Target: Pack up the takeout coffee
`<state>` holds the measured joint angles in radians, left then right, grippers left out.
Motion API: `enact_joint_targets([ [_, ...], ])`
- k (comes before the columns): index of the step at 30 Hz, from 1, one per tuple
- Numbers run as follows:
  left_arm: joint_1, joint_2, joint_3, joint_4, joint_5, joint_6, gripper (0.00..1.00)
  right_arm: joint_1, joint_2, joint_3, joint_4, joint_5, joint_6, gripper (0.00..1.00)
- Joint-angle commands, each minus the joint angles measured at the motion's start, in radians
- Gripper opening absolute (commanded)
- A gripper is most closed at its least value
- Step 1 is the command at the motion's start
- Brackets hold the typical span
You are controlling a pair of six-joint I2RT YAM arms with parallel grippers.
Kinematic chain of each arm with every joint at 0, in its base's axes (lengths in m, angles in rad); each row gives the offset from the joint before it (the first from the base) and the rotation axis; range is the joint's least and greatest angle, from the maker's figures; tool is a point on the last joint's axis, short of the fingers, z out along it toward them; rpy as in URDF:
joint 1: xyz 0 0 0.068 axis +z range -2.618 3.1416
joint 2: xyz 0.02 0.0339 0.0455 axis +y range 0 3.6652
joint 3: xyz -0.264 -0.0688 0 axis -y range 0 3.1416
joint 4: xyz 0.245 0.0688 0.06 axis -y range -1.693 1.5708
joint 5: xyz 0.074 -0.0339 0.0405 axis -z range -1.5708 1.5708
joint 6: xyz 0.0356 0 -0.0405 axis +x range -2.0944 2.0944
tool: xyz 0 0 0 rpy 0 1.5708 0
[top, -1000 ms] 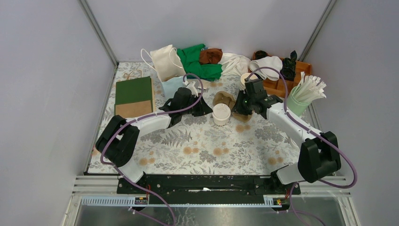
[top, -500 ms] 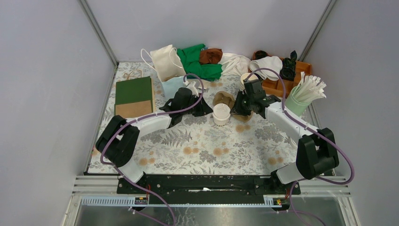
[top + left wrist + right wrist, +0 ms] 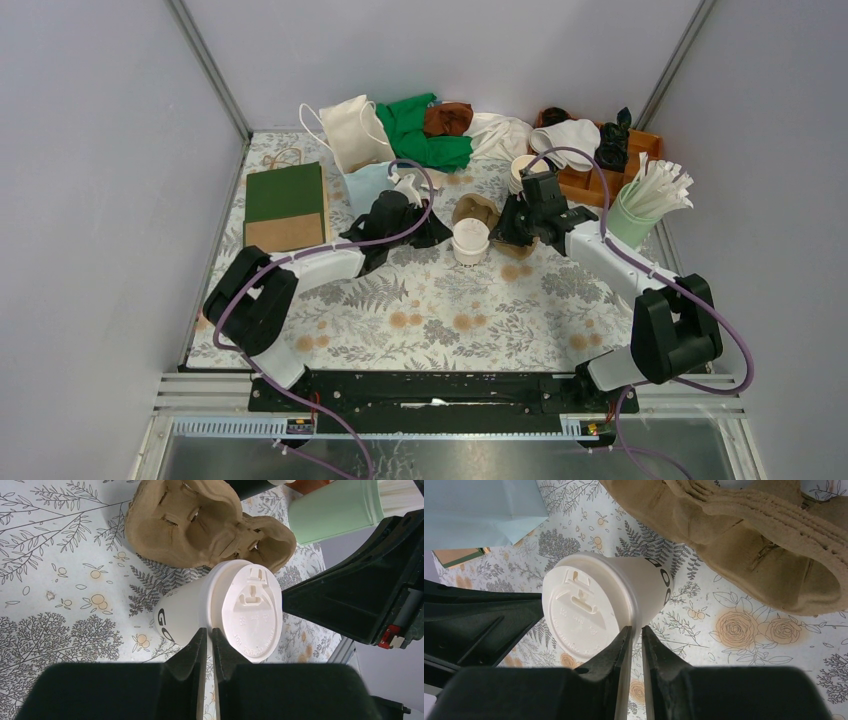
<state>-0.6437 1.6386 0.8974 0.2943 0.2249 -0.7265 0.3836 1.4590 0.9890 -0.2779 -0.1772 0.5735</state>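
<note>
The takeout coffee [image 3: 470, 240], a pale paper cup with a white lid [image 3: 252, 612], stands upright mid-table just in front of the brown pulp cup tray [image 3: 478, 210]. My left gripper [image 3: 441, 232] reaches it from the left, turned on its side. Its tips [image 3: 209, 630] straddle the lid's rim, one above and one on the cup wall [image 3: 190, 612], nearly together. My right gripper [image 3: 503, 232] meets the cup [image 3: 644, 587] from the right the same way, its tips [image 3: 635, 627] pinching the rim. The pulp tray [image 3: 754, 545] lies right behind.
A pale blue bag [image 3: 365, 185] stands behind the left arm, and a green-and-brown paper bag [image 3: 285, 205] lies flat at the left. A green cup of straws [image 3: 640, 205], a wooden tray [image 3: 600, 180] and stacked cups [image 3: 522, 170] sit at the right. Cloths [image 3: 430, 130] line the back.
The right gripper has shifted slightly left, closer against the cup. Both pairs of jaws have narrowed a little. The cup has barely moved.
</note>
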Motion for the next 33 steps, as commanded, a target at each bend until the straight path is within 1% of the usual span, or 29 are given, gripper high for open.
enact_joint_targets([
  [1,-0.026,0.010,-0.015,-0.127,-0.042,0.044,0.11,0.006,0.016,0.010,-0.089,0.035,-0.021,0.20],
  [6,-0.028,-0.035,0.094,-0.225,-0.052,0.082,0.12,0.006,0.004,0.109,-0.149,0.063,-0.047,0.22],
  [10,-0.027,-0.055,0.176,-0.289,-0.057,0.110,0.17,0.006,0.005,0.172,-0.190,0.090,-0.073,0.28],
  [12,-0.028,-0.060,0.210,-0.316,-0.057,0.119,0.20,0.006,0.001,0.196,-0.208,0.108,-0.084,0.33],
  [14,-0.028,-0.068,0.239,-0.340,-0.051,0.128,0.23,0.007,-0.006,0.214,-0.220,0.111,-0.093,0.40],
  [16,-0.029,-0.080,0.256,-0.361,-0.053,0.137,0.26,0.007,-0.014,0.233,-0.234,0.104,-0.101,0.52],
  [18,-0.031,-0.102,0.263,-0.386,-0.062,0.145,0.27,0.021,-0.012,0.262,-0.263,0.116,-0.116,0.71],
  [19,-0.032,-0.123,0.263,-0.402,-0.068,0.148,0.27,0.039,0.000,0.284,-0.292,0.143,-0.125,0.86],
  [20,-0.034,-0.143,0.263,-0.414,-0.074,0.153,0.28,0.062,0.015,0.312,-0.322,0.185,-0.130,0.97],
  [21,-0.035,-0.166,0.259,-0.428,-0.083,0.158,0.29,0.091,0.032,0.340,-0.352,0.232,-0.135,0.99],
  [23,-0.037,-0.216,0.257,-0.467,-0.104,0.174,0.32,0.144,0.064,0.382,-0.395,0.294,-0.125,1.00],
  [25,-0.037,-0.274,0.261,-0.519,-0.138,0.192,0.39,0.181,0.090,0.410,-0.408,0.344,-0.105,1.00],
  [27,-0.037,-0.343,0.264,-0.574,-0.184,0.212,0.51,0.215,0.129,0.447,-0.434,0.396,-0.083,1.00],
  [31,-0.029,-0.489,0.282,-0.694,-0.324,0.250,0.81,0.260,0.227,0.539,-0.500,0.475,-0.042,1.00],
  [32,-0.021,-0.516,0.288,-0.721,-0.360,0.257,0.90,0.266,0.244,0.550,-0.509,0.485,-0.034,1.00],
  [33,-0.008,-0.548,0.295,-0.748,-0.381,0.262,0.97,0.269,0.254,0.554,-0.508,0.485,-0.030,1.00],
])
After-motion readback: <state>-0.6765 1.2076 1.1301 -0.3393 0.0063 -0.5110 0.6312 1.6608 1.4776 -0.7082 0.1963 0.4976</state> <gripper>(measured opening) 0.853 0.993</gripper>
